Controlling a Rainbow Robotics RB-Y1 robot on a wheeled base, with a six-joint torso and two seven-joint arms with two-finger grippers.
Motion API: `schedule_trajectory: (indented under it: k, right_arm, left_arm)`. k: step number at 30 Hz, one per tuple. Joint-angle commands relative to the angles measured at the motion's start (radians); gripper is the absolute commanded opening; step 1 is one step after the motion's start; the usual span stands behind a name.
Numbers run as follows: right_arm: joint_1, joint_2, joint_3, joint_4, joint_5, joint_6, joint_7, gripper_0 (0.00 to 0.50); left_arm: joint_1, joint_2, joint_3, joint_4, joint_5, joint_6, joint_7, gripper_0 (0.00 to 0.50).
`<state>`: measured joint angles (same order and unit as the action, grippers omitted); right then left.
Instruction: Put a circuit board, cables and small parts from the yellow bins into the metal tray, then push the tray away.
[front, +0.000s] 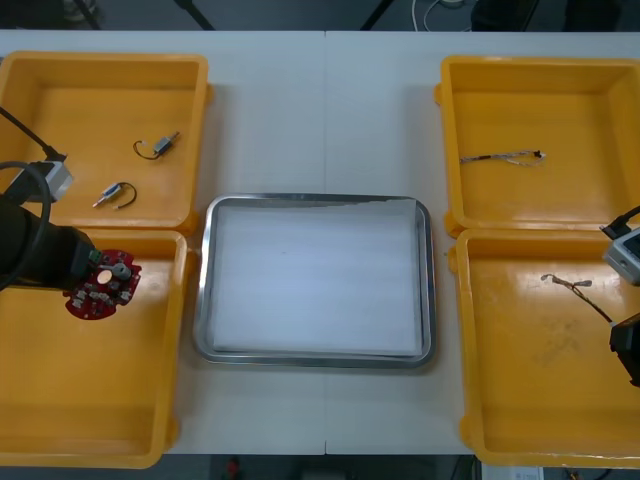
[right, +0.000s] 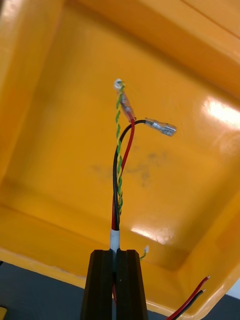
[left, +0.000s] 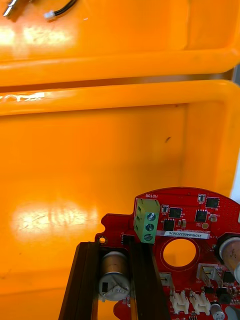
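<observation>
L jaws grip circuit board (front: 103, 287) by its capacitor, held over near-L corner bin (front: 60, 400), prob. for carry to tray (front: 205, 290). R jaws closed on cable bundle (right: 120, 165), near-R corner bin (front: 540, 400).

The metal tray (front: 205, 300) sits at the centre of the frame, with two bins on each side of it. In the upper-left bin (front: 60, 100) lie two small metal parts: the upper part (front: 160, 145), and the lower part (front: 113, 194) below and left of it. Just inside the upper rim of the lower-left bin (front: 90, 390) is the circuit board (front: 103, 285), clamped in the left gripper (left: 115, 250). The upper-right bin (front: 560, 100) holds a loose cable (front: 500, 157) left of its middle. Over the lower-right bin (front: 540, 400), the cable bundle (front: 575, 290) slants toward the right edge, pinched in the right gripper (right: 115, 257).
</observation>
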<state>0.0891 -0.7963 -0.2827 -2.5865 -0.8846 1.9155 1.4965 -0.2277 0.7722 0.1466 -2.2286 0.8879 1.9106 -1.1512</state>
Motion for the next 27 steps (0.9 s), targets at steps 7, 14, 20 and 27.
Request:
schedule_trajectory:
  k: [7,14,20,27]
  right_arm:
    - [-0.140,-0.103,0.007,-0.031,-0.120,0.004,0.007,0.000]
    - [-0.224,-0.143,0.089,-0.031,-0.120,0.004,-0.001,0.000]
    - [-0.250,-0.147,0.106,-0.029,-0.111,0.004,0.007,0.000]
    - [-0.252,-0.158,0.122,-0.023,-0.105,0.004,0.007,0.000]
  left_arm:
    - [-0.140,0.050,-0.168,-0.085,0.016,0.009,0.315,0.000]
    - [-0.233,0.047,-0.332,-0.085,-0.007,0.009,0.423,0.000]
    - [-0.302,0.024,-0.506,-0.060,-0.069,-0.068,0.518,0.000]
    - [-0.346,-0.031,-0.650,0.035,-0.133,-0.160,0.539,0.000]
